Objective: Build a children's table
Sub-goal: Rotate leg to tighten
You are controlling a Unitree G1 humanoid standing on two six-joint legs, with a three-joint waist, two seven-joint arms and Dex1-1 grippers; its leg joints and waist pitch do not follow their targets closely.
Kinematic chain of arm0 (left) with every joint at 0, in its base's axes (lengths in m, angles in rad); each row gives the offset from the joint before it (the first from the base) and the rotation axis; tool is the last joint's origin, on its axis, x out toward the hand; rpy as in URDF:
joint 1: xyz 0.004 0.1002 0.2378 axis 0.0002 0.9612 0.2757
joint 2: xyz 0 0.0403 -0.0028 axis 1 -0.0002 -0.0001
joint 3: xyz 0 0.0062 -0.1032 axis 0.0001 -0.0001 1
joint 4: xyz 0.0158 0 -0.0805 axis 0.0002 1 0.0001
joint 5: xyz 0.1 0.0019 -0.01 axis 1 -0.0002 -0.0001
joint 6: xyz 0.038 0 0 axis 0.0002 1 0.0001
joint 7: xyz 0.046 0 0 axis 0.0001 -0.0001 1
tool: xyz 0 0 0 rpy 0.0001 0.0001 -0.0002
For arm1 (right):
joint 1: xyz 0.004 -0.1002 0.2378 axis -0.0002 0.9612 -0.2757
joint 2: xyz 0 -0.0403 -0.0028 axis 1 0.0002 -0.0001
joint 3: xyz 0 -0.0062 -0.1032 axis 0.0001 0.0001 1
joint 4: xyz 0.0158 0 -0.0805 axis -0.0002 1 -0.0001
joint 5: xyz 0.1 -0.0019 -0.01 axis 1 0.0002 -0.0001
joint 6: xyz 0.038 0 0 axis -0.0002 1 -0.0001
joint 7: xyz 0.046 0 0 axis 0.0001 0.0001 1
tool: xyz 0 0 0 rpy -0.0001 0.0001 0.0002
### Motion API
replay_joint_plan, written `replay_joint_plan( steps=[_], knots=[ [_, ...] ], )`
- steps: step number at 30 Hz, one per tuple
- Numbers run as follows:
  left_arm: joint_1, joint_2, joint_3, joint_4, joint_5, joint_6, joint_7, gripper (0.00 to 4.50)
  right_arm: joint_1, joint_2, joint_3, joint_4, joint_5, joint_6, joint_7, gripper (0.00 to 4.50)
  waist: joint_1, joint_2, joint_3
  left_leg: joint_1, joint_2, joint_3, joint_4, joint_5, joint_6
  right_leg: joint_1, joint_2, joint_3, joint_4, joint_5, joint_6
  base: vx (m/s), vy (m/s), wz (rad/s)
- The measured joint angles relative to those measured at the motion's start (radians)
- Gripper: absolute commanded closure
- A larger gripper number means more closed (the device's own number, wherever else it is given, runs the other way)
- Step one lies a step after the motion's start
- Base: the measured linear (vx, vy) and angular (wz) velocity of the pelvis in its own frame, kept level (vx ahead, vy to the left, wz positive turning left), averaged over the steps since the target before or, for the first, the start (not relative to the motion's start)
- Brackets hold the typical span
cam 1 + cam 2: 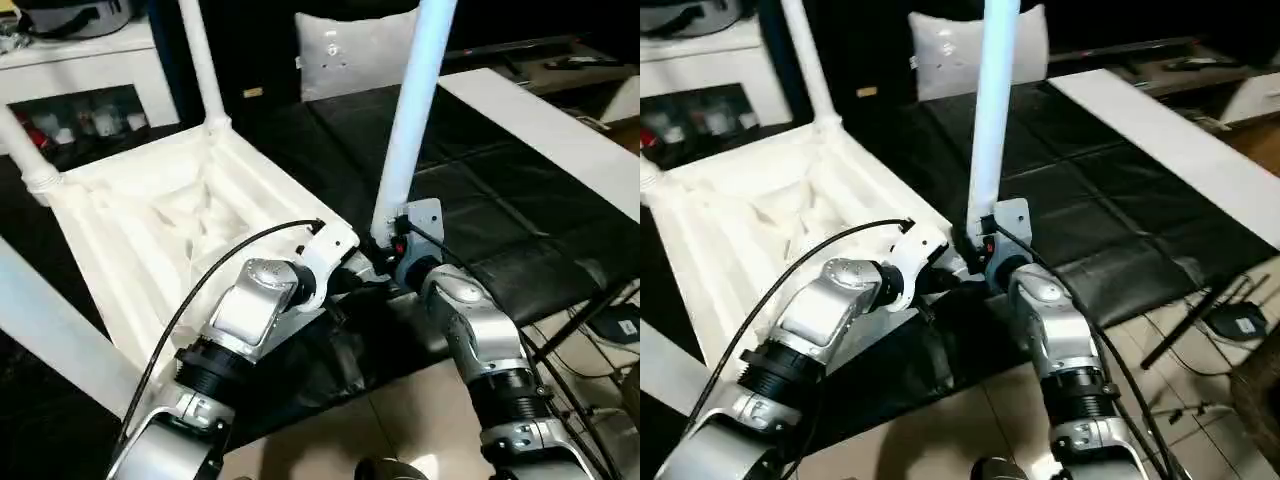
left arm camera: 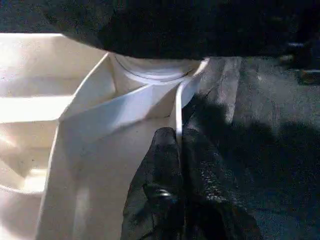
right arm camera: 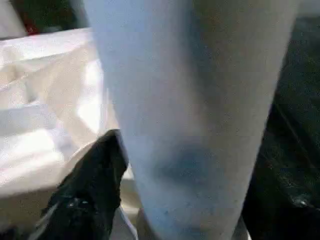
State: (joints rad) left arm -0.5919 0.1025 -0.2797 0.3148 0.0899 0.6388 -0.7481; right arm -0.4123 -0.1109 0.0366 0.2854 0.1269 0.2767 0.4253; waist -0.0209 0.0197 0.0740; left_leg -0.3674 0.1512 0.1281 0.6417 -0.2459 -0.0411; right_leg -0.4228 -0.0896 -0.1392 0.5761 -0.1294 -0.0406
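Observation:
The white tabletop [image 1: 170, 220] lies upside down on a black padded surface, ribs facing up. Three white legs stand in its sockets: a far one [image 1: 205, 60], a left one [image 1: 20, 140] and a near left one [image 1: 50, 330]. Another leg [image 1: 415, 110] stands upright at the near right corner. My left gripper [image 2: 177, 145] is shut on the tabletop's thin rim just beside that corner socket [image 2: 155, 67]. My right gripper [image 1: 390, 245] sits around the base of the upright leg [image 3: 195, 115], which rises very close in front of the right wrist camera.
A grey-white cushion [image 1: 345, 50] leans at the back and a white cabinet [image 1: 80, 70] stands at the back left. A long white board [image 1: 560, 130] lies on the right of the black padded surface [image 1: 500, 220]. Tiled floor [image 1: 400, 420] and cables [image 1: 610, 330] lie below.

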Motion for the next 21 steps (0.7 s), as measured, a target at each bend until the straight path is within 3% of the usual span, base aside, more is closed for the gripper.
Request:
replay_joint_plan(
  steps=[4, 9, 13, 17, 21],
  knots=[
    [0.013, 0.061, -0.013, -0.014, -0.005, -0.052, -0.072, 4.50, 0.059, -0.070, 0.023, -0.082, 0.032, -0.013, 0.120, 0.55, 0.013, 0.000, 0.000, -0.001, 0.002, 0.000, -0.001, 0.000, 0.000, 0.000, 0.000, -0.004, 0.000, 0.000, -0.003, 0.000, 0.000, 0.00],
    [0.029, 0.169, -0.044, -0.011, -0.019, -0.163, -0.209, 4.50, 0.139, -0.227, 0.051, -0.198, 0.095, -0.017, 0.362, 0.26, 0.029, 0.000, 0.000, 0.001, 0.003, 0.003, -0.001, 0.000, 0.000, 0.004, -0.002, -0.005, -0.001, -0.003, 0.002, 0.000, 0.000, 0.00],
    [0.032, 0.253, -0.075, 0.008, -0.022, -0.288, -0.340, 4.50, 0.144, -0.298, 0.055, -0.206, 0.125, -0.014, 0.491, 0.26, 0.035, 0.000, 0.000, 0.002, 0.007, 0.007, -0.001, 0.003, -0.006, 0.006, -0.003, -0.007, -0.001, -0.003, 0.002, 0.000, 0.000, 0.00],
    [0.033, 0.323, -0.117, 0.010, -0.036, -0.389, -0.482, 4.50, 0.139, -0.359, 0.069, -0.200, 0.142, -0.022, 0.611, 0.26, 0.058, 0.000, 0.000, 0.003, 0.015, 0.017, -0.001, 0.005, -0.009, 0.008, -0.003, -0.008, -0.001, -0.003, 0.002, 0.000, 0.000, 0.00],
    [0.022, 0.338, -0.153, 0.025, -0.041, -0.481, -0.574, 4.50, 0.114, -0.394, 0.094, -0.189, 0.191, -0.008, 0.737, 0.41, 0.075, 0.000, -0.001, 0.006, 0.018, 0.024, -0.001, 0.006, -0.009, 0.009, -0.004, -0.007, -0.001, -0.003, 0.002, 0.000, 0.000, 0.00]
  ],
)
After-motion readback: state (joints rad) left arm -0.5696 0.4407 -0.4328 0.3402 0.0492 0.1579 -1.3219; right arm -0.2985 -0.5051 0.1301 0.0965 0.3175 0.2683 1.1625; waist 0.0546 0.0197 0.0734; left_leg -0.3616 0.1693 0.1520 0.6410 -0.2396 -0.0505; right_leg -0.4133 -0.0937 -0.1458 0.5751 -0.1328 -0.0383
